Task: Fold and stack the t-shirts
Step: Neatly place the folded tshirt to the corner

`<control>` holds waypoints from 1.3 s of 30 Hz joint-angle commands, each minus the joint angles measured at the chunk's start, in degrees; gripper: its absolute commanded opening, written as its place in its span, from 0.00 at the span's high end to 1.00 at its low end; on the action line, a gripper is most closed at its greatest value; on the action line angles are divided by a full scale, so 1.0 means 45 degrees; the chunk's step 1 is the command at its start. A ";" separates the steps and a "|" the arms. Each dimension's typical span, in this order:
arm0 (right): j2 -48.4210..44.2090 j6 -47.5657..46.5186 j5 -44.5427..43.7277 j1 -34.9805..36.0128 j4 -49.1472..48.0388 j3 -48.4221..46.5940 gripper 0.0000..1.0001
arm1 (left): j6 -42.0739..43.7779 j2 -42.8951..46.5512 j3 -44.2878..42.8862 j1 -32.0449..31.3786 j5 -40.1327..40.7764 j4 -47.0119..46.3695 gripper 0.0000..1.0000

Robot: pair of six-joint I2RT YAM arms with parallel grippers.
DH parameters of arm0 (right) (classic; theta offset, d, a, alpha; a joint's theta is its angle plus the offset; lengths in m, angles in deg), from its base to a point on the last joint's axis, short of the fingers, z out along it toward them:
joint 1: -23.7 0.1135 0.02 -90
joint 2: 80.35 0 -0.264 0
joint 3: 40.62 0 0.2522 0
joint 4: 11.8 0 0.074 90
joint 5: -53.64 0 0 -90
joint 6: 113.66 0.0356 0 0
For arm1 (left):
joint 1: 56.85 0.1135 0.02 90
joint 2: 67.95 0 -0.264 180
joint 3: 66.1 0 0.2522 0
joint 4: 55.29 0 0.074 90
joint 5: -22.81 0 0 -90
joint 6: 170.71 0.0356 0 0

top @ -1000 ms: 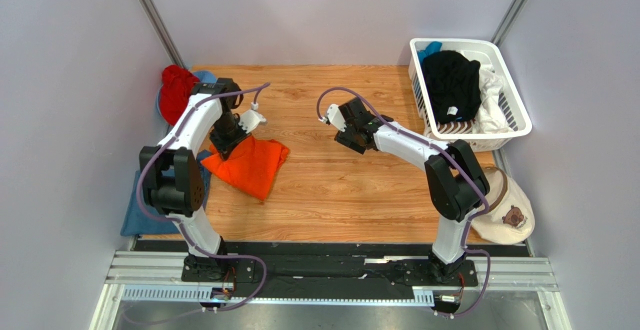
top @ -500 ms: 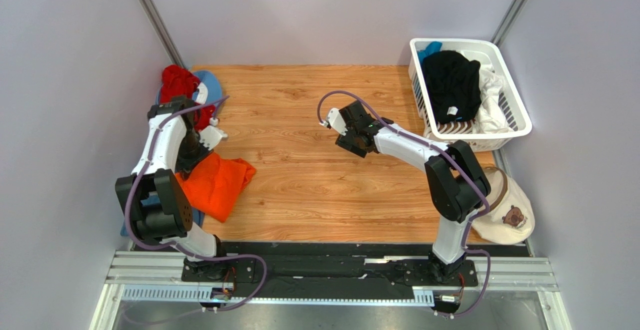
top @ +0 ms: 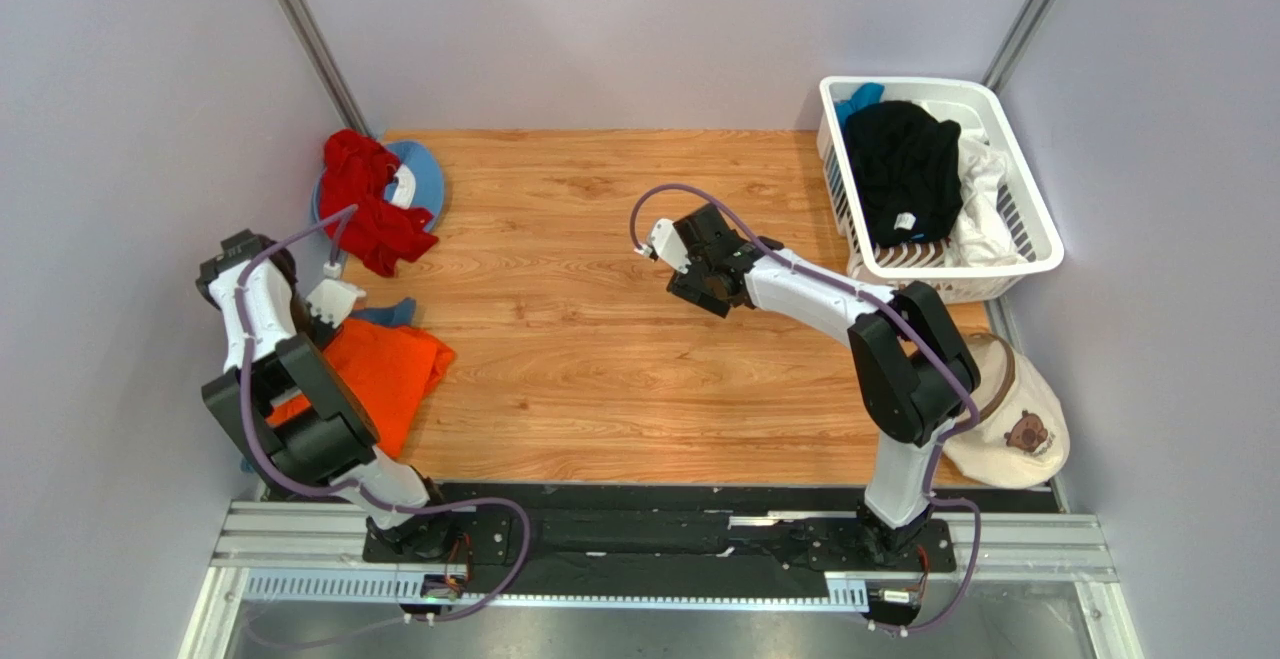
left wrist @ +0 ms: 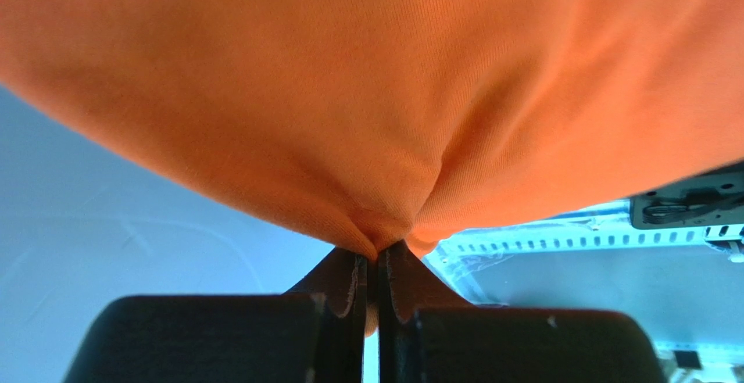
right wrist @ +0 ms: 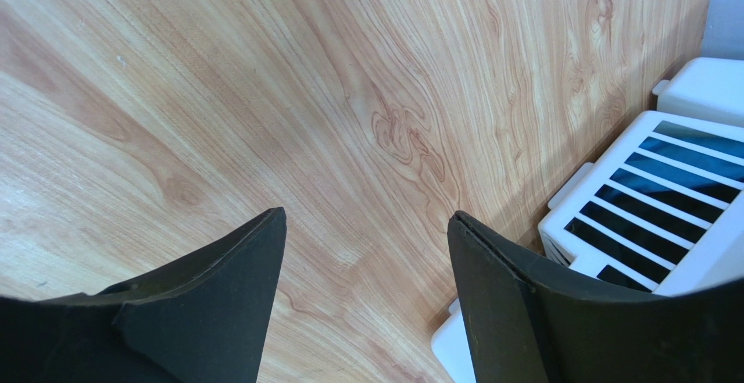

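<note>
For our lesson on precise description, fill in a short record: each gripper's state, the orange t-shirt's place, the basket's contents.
left gripper: shut on the orange t-shirt
right gripper: open, empty, over bare table
orange t-shirt: bunched at the table's near-left edge
basket: far right corner, holding a black garment and a white garment

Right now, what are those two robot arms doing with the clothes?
The left claw is shut on a bunched fold of the bright orange cloth t-shirt at the left side of the wooden table. The right claw hangs open over bare wood, holding nothing. More clothes, a black cloth garment on top, wait in the white plastic basket at the far right.
</note>
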 commanded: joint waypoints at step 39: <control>0.0698 0.0614 -0.0303 0.0674 0.0551 -0.0089 0.27 | 0.0755 0.0545 -0.3757 0.4501 -0.5632 0.0897 1.00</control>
